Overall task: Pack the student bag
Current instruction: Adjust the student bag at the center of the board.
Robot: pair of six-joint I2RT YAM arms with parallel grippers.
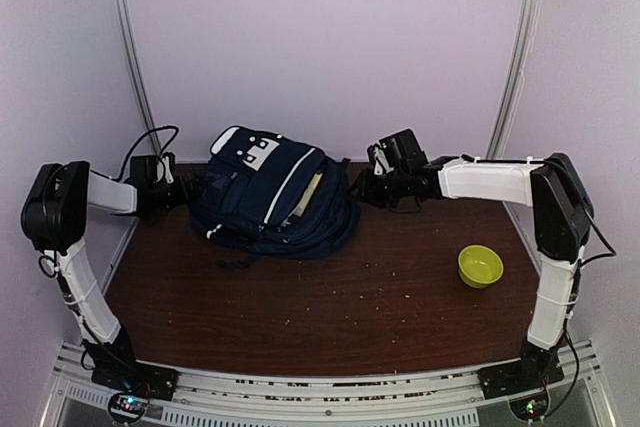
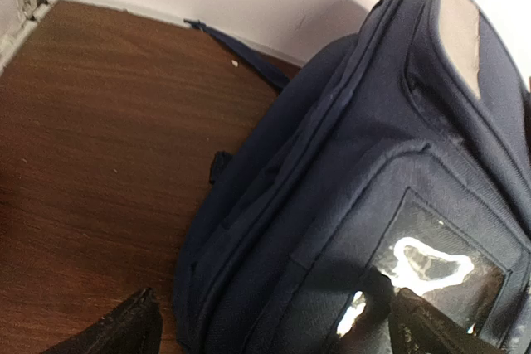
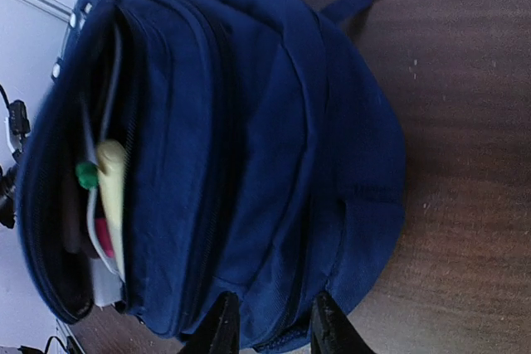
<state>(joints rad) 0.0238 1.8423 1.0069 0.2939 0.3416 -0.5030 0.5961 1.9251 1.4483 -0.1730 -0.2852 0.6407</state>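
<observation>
The backpack (image 1: 270,192) lies far on the surface (image 1: 350,287); left tool (image 2: 272,304) spread wide, right tool (image 3: 274,308) slightly spread at its edge.

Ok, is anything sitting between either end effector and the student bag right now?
Nothing visible does. The left end effector and right end effector are each close beside the student bag, one per side. The green bowl sits apart, toward the right edge of the table.
</observation>
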